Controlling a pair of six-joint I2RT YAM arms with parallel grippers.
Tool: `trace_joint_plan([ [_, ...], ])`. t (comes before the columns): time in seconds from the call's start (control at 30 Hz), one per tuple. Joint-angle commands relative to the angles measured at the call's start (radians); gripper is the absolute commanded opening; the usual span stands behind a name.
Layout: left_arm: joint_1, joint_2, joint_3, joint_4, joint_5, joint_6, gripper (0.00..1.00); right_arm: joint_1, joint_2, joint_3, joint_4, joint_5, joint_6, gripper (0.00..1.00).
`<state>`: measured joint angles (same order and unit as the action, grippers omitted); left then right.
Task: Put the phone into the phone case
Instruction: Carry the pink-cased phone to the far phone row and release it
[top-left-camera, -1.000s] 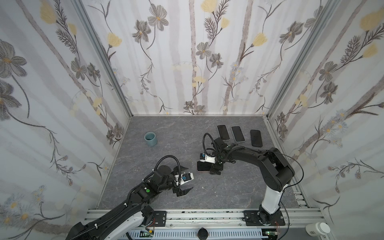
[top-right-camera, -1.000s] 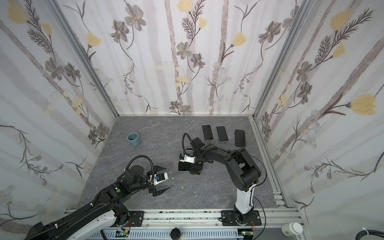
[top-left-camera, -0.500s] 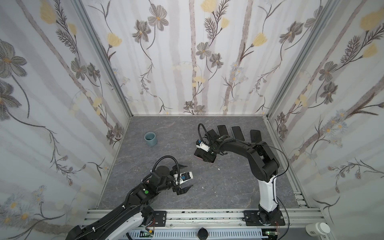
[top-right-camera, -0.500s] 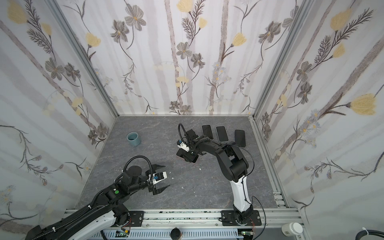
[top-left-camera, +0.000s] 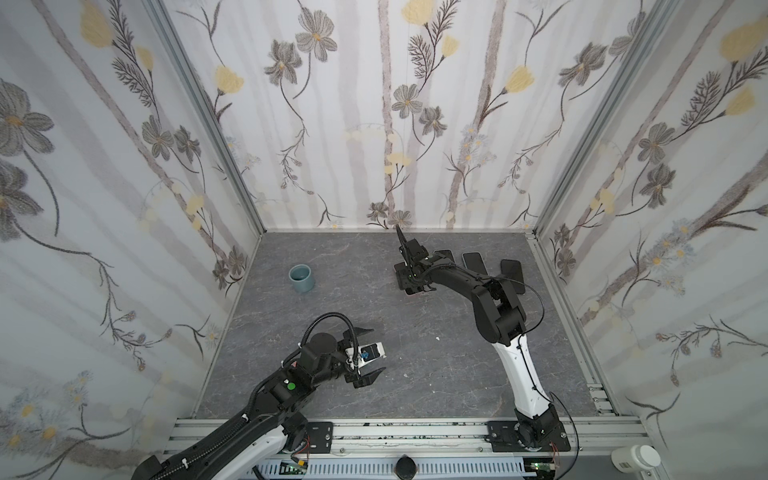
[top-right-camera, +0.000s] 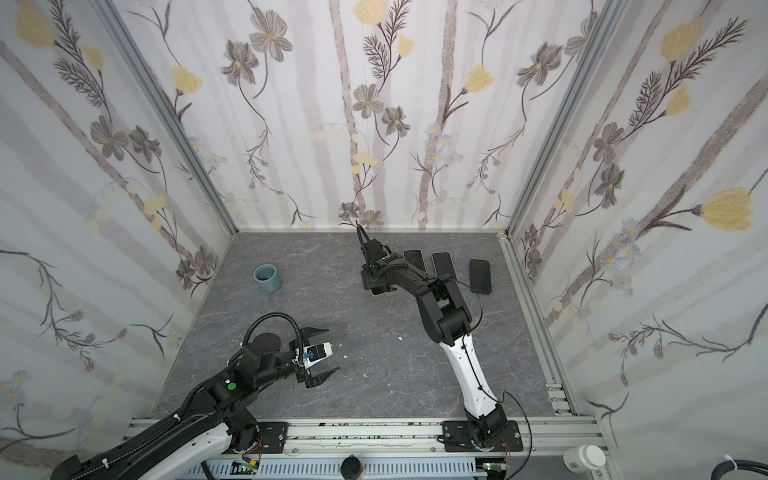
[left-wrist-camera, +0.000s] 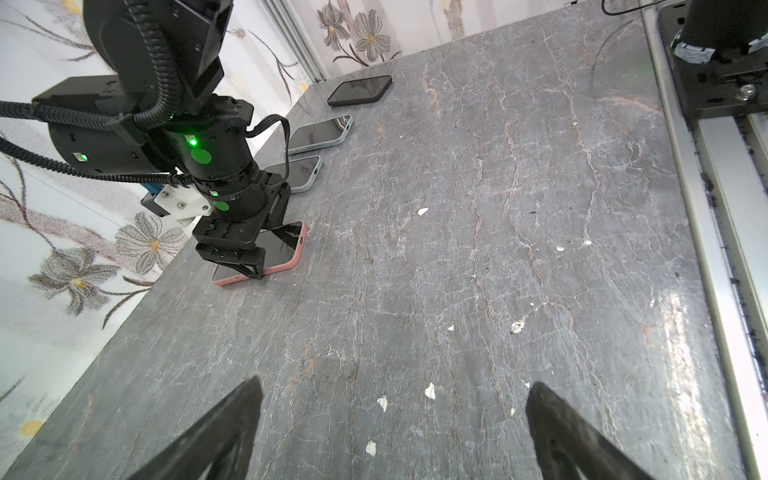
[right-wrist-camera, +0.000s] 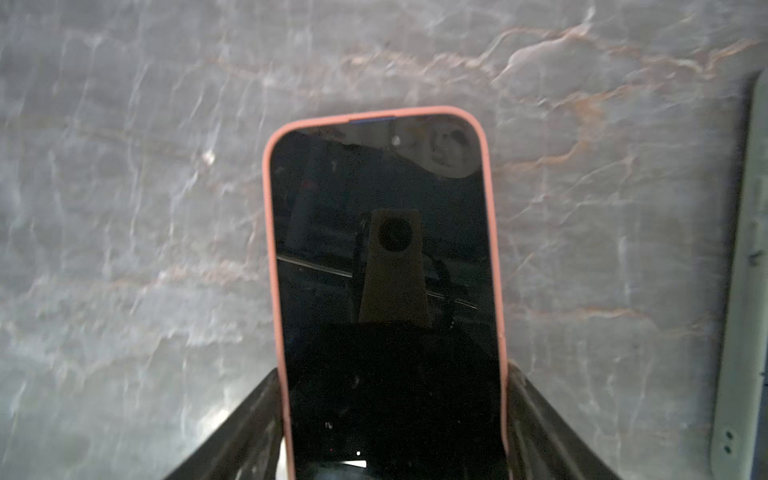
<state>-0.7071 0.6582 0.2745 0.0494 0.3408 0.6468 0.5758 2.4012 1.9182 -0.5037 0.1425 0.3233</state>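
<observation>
Underneath everything, a grey veined tabletop (top-left-camera: 415, 332), boxed in by floral walls (top-left-camera: 374, 124); on the right, the right arm (top-left-camera: 494, 307) stretched toward the back wall, wrist bent down; near the front edge on the left, the left arm (top-left-camera: 286, 386), low over bare stone; at its tip, the left gripper (top-left-camera: 376, 351), jaws spread wide, nothing but table in the gap; at the back, about midway across, the right gripper (left-wrist-camera: 270, 253) set down over the phone (right-wrist-camera: 386, 270), a finger (right-wrist-camera: 257, 415) pressed to each long side, closed on it; flat on the stone, that phone, dark screen up, already seated in the pink case (right-wrist-camera: 269, 249), coral rim along the top and both sides of the glass; just to its right, a row toward the back right corner: a pale-cased phone (left-wrist-camera: 297, 172), a second pale-cased phone (left-wrist-camera: 320, 133), then a black phone (left-wrist-camera: 359, 90), each apart from the next; well off to the back left, a blue-grey cup (top-left-camera: 301, 278), upright, mouth open; smallest of all, white flecks (left-wrist-camera: 430, 390) scattered on the stone.
</observation>
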Motion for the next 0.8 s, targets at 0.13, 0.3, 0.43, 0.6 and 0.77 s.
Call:
trace_joint_plan([
  [0.13,0.001,-0.009,-0.001,0.039,-0.009,-0.011,1.0,-0.016,0.081,0.063,-0.083,0.065,0.151,0.75],
  [0.3,0.001,-0.021,-0.007,0.052,-0.023,-0.016,1.0,-0.023,0.086,0.077,-0.081,0.053,0.168,0.79],
  [0.43,0.002,-0.034,-0.006,0.077,-0.075,-0.03,1.0,-0.008,0.036,0.077,-0.088,0.049,0.155,0.85],
  [0.6,0.006,-0.071,-0.005,0.206,-0.231,-0.116,1.0,0.0,-0.086,0.077,-0.105,0.085,0.132,0.99],
  [0.77,0.019,-0.052,0.02,0.437,-0.715,-0.432,1.0,-0.002,-0.249,0.037,-0.12,0.175,0.075,1.0],
])
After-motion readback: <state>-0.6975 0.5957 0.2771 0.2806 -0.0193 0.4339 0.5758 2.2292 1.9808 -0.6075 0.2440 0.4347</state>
